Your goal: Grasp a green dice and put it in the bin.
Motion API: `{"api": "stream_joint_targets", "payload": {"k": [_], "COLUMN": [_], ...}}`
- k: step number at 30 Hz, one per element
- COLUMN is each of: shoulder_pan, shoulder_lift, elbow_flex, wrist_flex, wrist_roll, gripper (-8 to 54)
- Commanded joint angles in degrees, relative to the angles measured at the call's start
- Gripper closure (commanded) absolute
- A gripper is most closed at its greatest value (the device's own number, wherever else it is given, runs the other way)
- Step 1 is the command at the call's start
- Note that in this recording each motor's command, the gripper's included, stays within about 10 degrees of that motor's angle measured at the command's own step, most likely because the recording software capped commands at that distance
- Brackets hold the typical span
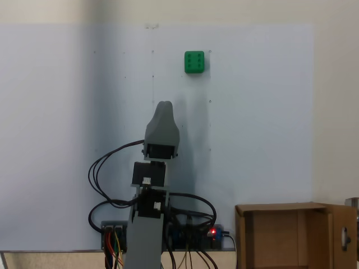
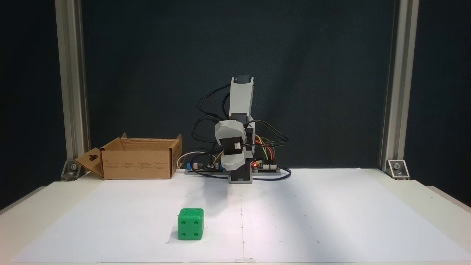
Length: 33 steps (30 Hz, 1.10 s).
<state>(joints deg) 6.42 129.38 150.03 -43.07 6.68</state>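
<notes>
The green dice (image 1: 194, 62) (image 2: 190, 224) rests on the white sheet, well in front of the arm and apart from it. My gripper (image 1: 164, 106) (image 2: 233, 166) hangs folded close to the arm's base, tip pointing level out over the sheet. Its grey jaws lie one above the other in the front view, with a gap between them. Nothing is seen held in it. The bin (image 1: 280, 208) (image 2: 138, 162), a brown cardboard box with upright flaps, stands beside the arm's base, far from the dice.
Circuit boards and looped cables (image 2: 265, 167) lie around the arm's base (image 2: 241, 178). Aluminium posts (image 2: 71, 92) (image 2: 392, 92) stand at the back corners. The white sheet (image 2: 331, 221) spreads wide around the dice.
</notes>
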Motion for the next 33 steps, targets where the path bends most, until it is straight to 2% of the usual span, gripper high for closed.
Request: {"api": "stream_joint_targets", "payload": {"k": [1, 19, 22, 33], "shoulder_pan": [-7.6, -2.5, -3.3, -2.9], "shoulder_lift": [5.7, 5.8, 5.9, 6.4], "elbow_flex": [10.0, 13.0, 12.6, -6.8], "wrist_flex": [-10.0, -12.6, -6.2, 7.9], "wrist_roll": [-8.5, -4.7, -4.6, -4.7], "gripper": [1.2, 2.6, 2.6, 2.6]}}
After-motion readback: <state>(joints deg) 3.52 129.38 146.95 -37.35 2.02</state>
